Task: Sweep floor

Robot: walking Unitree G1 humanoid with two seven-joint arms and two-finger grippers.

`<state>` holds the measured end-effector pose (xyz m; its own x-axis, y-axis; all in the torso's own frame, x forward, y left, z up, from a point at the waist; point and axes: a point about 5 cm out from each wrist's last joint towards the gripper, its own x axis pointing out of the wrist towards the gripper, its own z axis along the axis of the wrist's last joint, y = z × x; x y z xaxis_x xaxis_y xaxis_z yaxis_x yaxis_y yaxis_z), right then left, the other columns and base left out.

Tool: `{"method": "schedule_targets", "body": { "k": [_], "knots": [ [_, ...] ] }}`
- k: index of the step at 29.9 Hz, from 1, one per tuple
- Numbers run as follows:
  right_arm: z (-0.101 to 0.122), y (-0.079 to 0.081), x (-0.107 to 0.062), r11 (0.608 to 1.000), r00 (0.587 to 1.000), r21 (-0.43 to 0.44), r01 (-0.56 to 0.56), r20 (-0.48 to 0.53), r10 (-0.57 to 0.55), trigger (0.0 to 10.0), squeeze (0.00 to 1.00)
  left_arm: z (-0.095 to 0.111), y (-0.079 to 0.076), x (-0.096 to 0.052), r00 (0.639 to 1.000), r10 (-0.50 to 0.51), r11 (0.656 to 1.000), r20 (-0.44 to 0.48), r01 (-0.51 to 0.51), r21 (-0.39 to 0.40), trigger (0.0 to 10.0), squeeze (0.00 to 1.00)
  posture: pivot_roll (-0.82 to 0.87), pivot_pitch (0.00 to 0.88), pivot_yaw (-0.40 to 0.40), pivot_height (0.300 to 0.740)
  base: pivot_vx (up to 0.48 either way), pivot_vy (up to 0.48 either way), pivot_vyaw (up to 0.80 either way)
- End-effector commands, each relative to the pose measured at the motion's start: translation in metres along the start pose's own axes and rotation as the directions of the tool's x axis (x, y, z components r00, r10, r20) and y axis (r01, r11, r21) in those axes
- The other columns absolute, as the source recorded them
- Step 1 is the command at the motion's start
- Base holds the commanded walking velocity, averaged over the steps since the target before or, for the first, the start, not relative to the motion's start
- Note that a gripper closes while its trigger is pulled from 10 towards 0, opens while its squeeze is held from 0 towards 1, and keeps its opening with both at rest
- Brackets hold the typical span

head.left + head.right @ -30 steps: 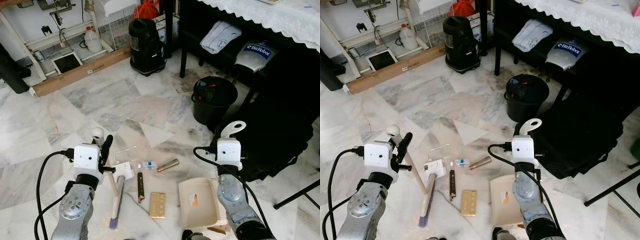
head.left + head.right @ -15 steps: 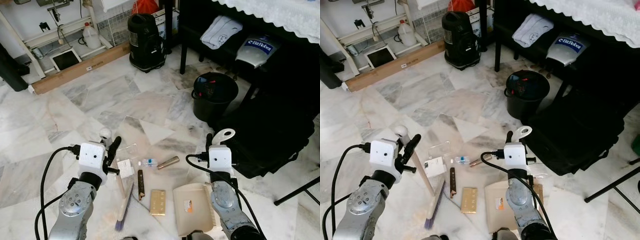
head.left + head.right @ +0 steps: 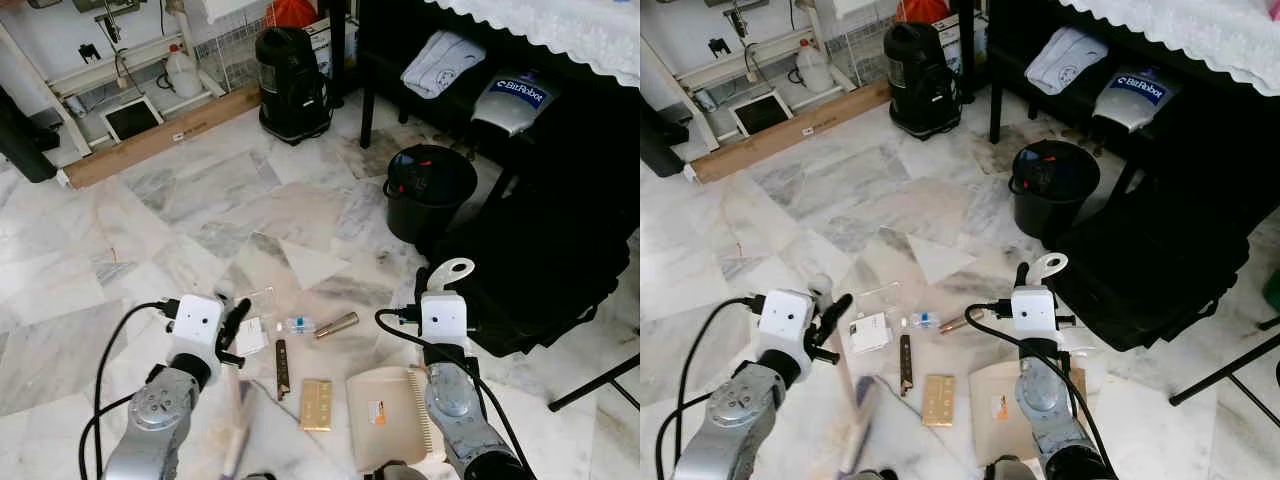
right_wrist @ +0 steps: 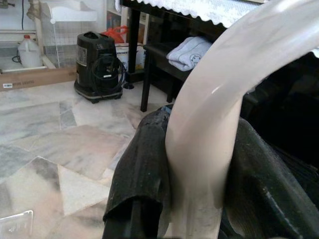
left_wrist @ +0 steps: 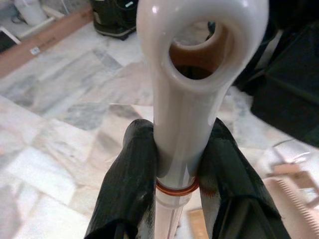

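Two glossy plastic handles (image 5: pixel 187 99), veined marble floor (image 3: pixel 200 190)

head stereo downward; wrist views close along handles

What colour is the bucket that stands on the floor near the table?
The bucket is black, best seen in the left eye view.

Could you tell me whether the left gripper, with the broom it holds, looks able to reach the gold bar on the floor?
Probably yes. The left gripper is shut on the broom, whose head sits beside the gold bar; only a dark stick lies between them.
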<state>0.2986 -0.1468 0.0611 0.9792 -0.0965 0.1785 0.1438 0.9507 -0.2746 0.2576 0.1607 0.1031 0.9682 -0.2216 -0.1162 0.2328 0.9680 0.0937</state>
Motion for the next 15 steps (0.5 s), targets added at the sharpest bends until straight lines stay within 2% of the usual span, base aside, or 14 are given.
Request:
{"method": "schedule_targets", "body": {
  "k": [1, 3, 4, 9, 15],
  "knots": [
    [-0.0151, 0.0000, -0.0111, 1.000, 0.997, -0.017, -0.014, -0.078, 0.013, 10.0, 0.00, -0.0076, -0.0010, -0.0007, 0.999, -0.014, 0.998, -0.041, 0.011, -0.064, 10.0, 0.00, 0.14, 0.235, 0.057, 0.740, 0.000, 0.000, 0.00],
    [-0.0155, -0.0006, -0.0113, 1.000, 0.997, -0.019, -0.013, -0.080, 0.012, 10.0, 0.00, -0.0064, -0.0004, 0.0011, 0.999, 0.002, 0.990, -0.039, -0.008, -0.140, 10.0, 0.00, 0.14, 0.234, 0.057, 0.740, 0.000, 0.000, 0.00],
    [-0.0155, -0.0006, -0.0113, 1.000, 0.997, -0.019, -0.013, -0.080, 0.012, 10.0, 0.00, -0.0064, -0.0004, 0.0011, 0.999, 0.002, 0.990, -0.039, -0.008, -0.140, 10.0, 0.00, 0.14, 0.234, 0.057, 0.740, 0.000, 0.000, 0.00],
    [-0.0151, -0.0006, -0.0108, 1.000, 0.997, -0.018, -0.013, -0.079, 0.011, 10.0, 0.00, -0.0030, 0.0064, 0.0032, 0.999, 0.035, 0.960, -0.031, -0.042, -0.275, 10.0, 0.00, 0.14, 0.235, 0.059, 0.740, 0.000, 0.000, 0.00],
    [-0.0153, 0.0003, -0.0114, 1.000, 0.997, -0.017, -0.014, -0.081, 0.012, 10.0, 0.00, 0.0021, 0.0071, 0.0049, 0.999, 0.044, 0.938, -0.009, -0.045, -0.345, 10.0, 0.00, 0.14, 0.236, 0.061, 0.740, 0.000, 0.000, 0.00]
  ]
}}
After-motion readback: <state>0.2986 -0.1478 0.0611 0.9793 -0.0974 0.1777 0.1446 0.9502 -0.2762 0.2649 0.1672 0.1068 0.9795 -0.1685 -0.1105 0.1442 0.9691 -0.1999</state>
